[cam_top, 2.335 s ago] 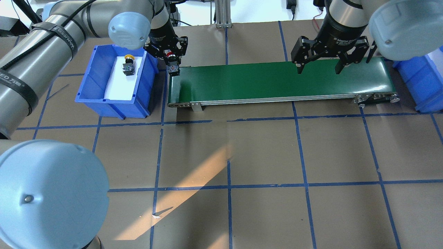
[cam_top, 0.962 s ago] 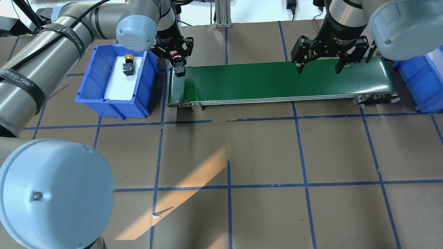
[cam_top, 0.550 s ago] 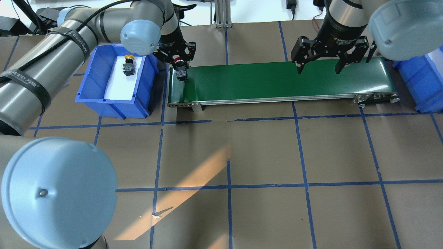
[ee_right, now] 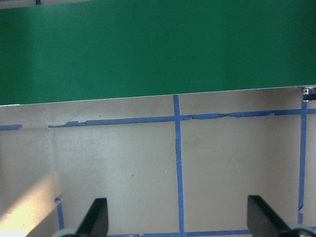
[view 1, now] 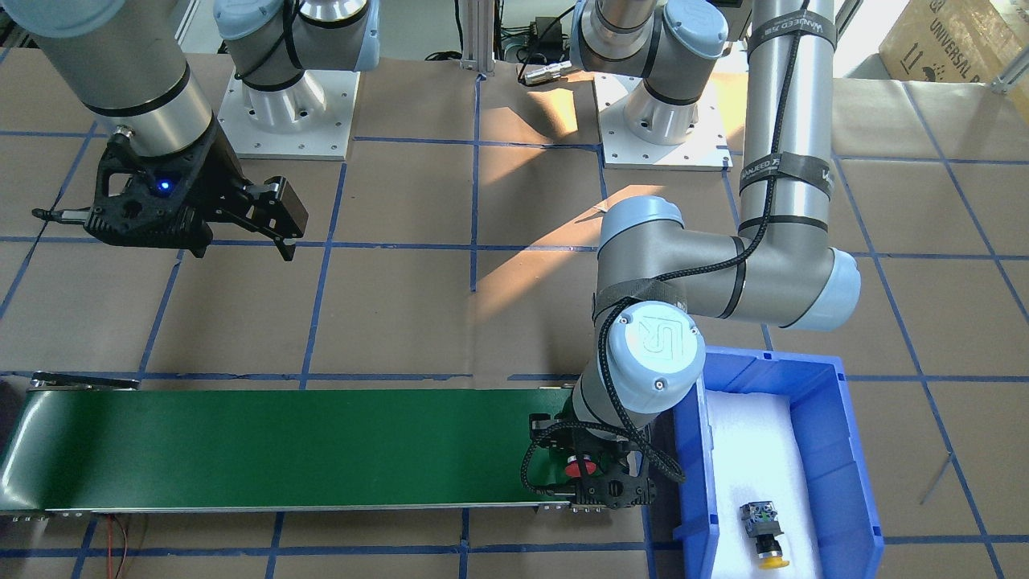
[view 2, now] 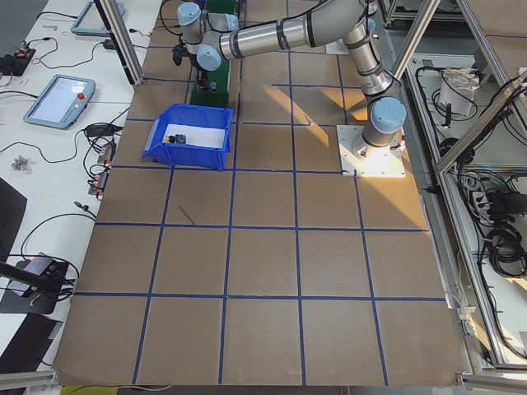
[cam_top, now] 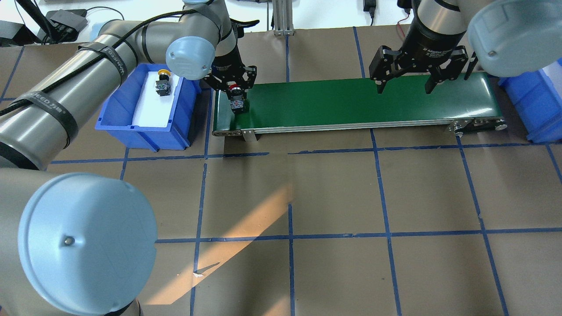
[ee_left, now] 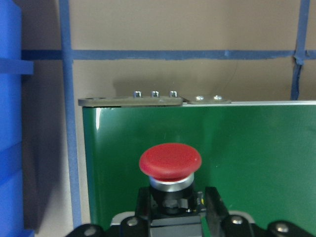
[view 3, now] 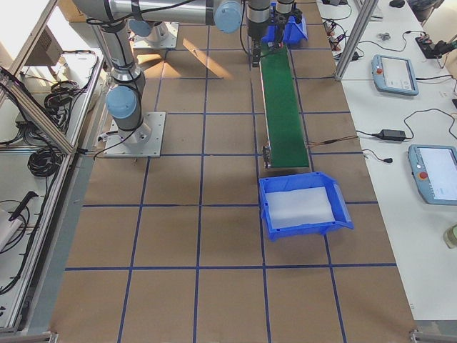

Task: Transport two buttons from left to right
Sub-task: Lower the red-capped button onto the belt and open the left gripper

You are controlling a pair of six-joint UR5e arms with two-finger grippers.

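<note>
My left gripper [cam_top: 237, 95] is shut on the red button [cam_top: 237, 89], holding it over the left end of the green conveyor belt [cam_top: 351, 103]. The red cap [ee_left: 170, 161] shows in the left wrist view; it also shows in the front view [view 1: 579, 466]. The yellow button [cam_top: 163, 83] lies on white foam in the blue bin [cam_top: 125, 118] left of the belt; it also shows in the front view [view 1: 764, 535]. My right gripper [cam_top: 406, 85] is open and empty above the table paper in front of the belt's right part; its fingertips [ee_right: 96, 217] show in the right wrist view.
A second blue bin [cam_top: 533, 103] stands past the belt's right end; it shows with white foam and nothing on it in the right side view [view 3: 303, 204]. Brown table paper with blue tape grid [cam_top: 290, 197] lies in front of the belt.
My left gripper has carried the red button rightward from beside the blue bin to over the belt's left end. The right arm has not moved.
</note>
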